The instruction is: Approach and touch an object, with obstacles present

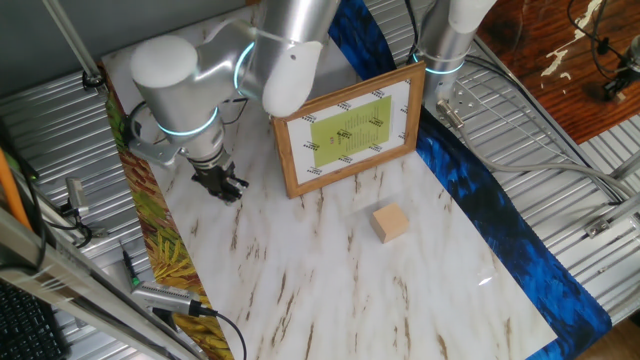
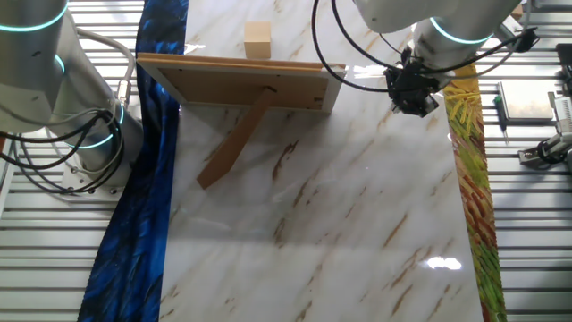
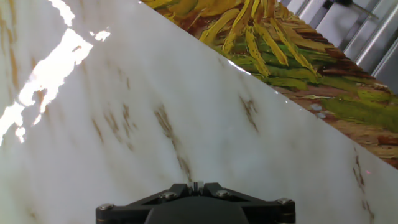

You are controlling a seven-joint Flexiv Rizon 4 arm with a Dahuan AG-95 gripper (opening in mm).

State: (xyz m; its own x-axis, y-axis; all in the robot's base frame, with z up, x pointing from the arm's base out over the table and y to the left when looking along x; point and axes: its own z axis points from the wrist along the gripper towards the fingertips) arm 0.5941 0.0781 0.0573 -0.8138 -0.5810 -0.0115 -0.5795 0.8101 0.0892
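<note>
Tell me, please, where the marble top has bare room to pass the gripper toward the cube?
Bare marble runs from the gripper past the picture frame's front to the cube. Also free: the near stretch beside the blue cloth. Behind the frame its prop stand crowds the way.

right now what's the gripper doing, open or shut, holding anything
Black two-finger gripper: shut, holding nothing, low over the white marble tabletop, apart from the small tan wooden cube.

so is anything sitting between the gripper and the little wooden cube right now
Not on the direct line, as far as the fixed views show. The gripper hangs beside the picture frame, off its end. The cube sits in front of the frame's printed face, with bare marble between them. The frame only borders that path, so a swing toward it could clip its near corner.
</note>
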